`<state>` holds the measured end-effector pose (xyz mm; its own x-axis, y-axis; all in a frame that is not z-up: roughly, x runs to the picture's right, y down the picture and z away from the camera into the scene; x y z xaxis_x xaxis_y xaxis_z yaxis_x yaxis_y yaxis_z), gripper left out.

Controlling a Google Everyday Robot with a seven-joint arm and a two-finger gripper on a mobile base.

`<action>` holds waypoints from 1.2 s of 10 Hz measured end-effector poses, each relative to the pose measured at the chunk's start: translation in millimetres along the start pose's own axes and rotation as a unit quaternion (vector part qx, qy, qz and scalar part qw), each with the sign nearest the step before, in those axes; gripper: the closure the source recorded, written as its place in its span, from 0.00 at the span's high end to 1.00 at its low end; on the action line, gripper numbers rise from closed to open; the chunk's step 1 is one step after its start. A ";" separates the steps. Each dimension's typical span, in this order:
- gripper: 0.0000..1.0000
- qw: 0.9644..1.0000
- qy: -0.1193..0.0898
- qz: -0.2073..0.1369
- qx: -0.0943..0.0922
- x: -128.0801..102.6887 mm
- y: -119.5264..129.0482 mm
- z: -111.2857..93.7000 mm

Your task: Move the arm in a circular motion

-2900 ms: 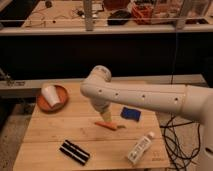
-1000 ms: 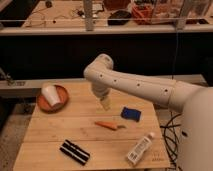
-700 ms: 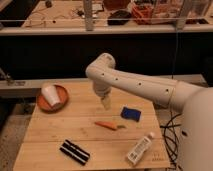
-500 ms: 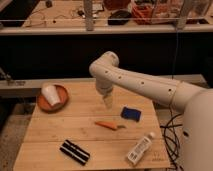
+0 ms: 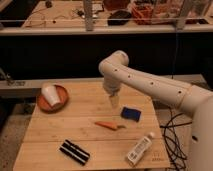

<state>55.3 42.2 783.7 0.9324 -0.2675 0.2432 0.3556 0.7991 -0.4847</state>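
Observation:
My glossy white arm (image 5: 150,82) reaches in from the right edge across the wooden table (image 5: 80,125). Its rounded elbow joint (image 5: 114,64) hangs above the table's back middle. The tapered beige tip, my gripper (image 5: 114,101), points down from that joint. It hovers above the tabletop, left of the blue sponge (image 5: 131,113) and above the carrot (image 5: 110,125). It holds nothing that I can see.
A brown plate (image 5: 52,97) with a tipped white cup (image 5: 50,95) sits at the back left. A black ribbed bar (image 5: 74,151) lies at the front. A white bottle (image 5: 139,149) lies at the front right. Black cables (image 5: 175,130) hang off the right side. A metal rail and cluttered shelf stand behind.
The elbow and tip have swung rightward and slightly toward the back, from above the carrot area to beside the sponge. The objects on the table have not moved.

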 end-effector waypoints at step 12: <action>0.80 0.997 -0.001 0.075 -0.007 93.7 74.8 -12.3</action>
<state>170.0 70.3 759.9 0.9752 -0.1442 0.1680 0.2125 0.8228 -0.5271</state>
